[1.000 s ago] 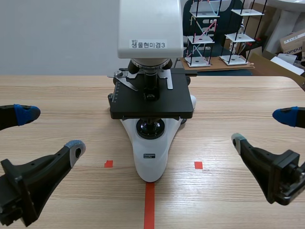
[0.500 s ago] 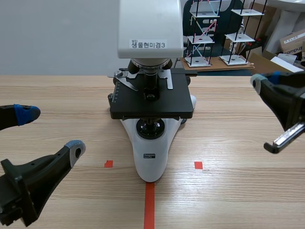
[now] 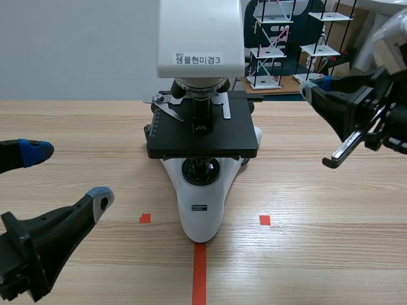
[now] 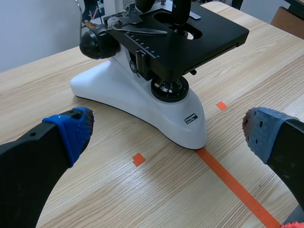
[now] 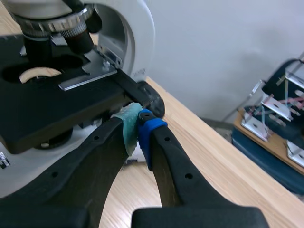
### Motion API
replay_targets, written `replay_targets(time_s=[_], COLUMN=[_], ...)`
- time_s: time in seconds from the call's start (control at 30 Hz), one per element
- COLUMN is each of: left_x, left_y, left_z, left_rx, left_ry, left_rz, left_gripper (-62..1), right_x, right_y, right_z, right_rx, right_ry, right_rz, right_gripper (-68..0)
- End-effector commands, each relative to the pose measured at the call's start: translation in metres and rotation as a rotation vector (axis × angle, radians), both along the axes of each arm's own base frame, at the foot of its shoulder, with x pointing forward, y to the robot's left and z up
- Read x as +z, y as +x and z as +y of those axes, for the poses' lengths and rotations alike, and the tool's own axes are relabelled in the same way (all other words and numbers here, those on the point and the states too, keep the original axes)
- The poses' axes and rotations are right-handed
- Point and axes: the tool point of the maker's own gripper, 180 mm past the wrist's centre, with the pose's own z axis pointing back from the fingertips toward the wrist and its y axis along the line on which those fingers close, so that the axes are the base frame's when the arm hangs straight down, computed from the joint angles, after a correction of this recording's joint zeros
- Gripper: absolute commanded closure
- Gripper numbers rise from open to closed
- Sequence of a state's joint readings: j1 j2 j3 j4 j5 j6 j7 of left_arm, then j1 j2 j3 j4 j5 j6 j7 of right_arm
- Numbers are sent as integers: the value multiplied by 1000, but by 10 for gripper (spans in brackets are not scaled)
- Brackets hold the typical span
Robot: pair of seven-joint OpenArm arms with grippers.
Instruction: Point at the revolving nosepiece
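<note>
Left gripper [image 3: 68, 174]: nearest the robot, low over the table [image 3: 318, 254] at the near left. Its fingers are spread wide, a blue pad on one and a grey pad on the other, with nothing between them.
Tape marks: a red line [image 3: 200, 273] runs up to the foot of the microscope, with a small red square [image 3: 145, 218] on its left and another [image 3: 264, 220] on its right.
Microscope [image 3: 202, 203]: upright at the middle of the table, its white foot toward the robot.
Stage [image 3: 202, 136]: a flat black plate above the foot, carrying a metal slide clip.
Right gripper [image 5: 138, 127]: raised to the right of the stage. Its fingers are closed together on nothing, the green and blue pads pressed against each other. The tip points toward the microscope, close to the stage's right edge.
Revolving nosepiece [image 3: 200, 86]: directly above the stage and under the white head, with dark objectives hanging from it. It is apart from the right gripper's tip.
Head [image 3: 200, 32]: a white block with a printed label [image 3: 198, 59].
Behind the table: wire-framed racks [image 3: 270, 51] and a cardboard box [image 3: 391, 56].
</note>
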State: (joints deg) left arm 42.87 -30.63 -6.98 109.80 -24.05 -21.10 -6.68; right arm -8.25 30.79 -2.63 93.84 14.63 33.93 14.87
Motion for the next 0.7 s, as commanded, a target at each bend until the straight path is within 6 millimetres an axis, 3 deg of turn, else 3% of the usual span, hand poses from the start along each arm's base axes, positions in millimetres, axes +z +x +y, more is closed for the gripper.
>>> replay_targets(time_s=[0.0, 0.4, 0.67], left_x=[6, 6, 6], left_y=[0, 0, 0], left_z=[-2, -2, -2], left_rx=[-4, -5, -4], left_ry=[-18, -17, -16], left_rz=[-16, -16, -16], left_gripper=[-623, -623, -623], right_x=[13, 19, 16], right_y=[5, 30, 28], right_z=[2, 23, 46], right_rx=[23, 157, 209], right_ry=[18, 22, 15], right_rz=[-44, -68, -72], right_gripper=[0, 0, 0])
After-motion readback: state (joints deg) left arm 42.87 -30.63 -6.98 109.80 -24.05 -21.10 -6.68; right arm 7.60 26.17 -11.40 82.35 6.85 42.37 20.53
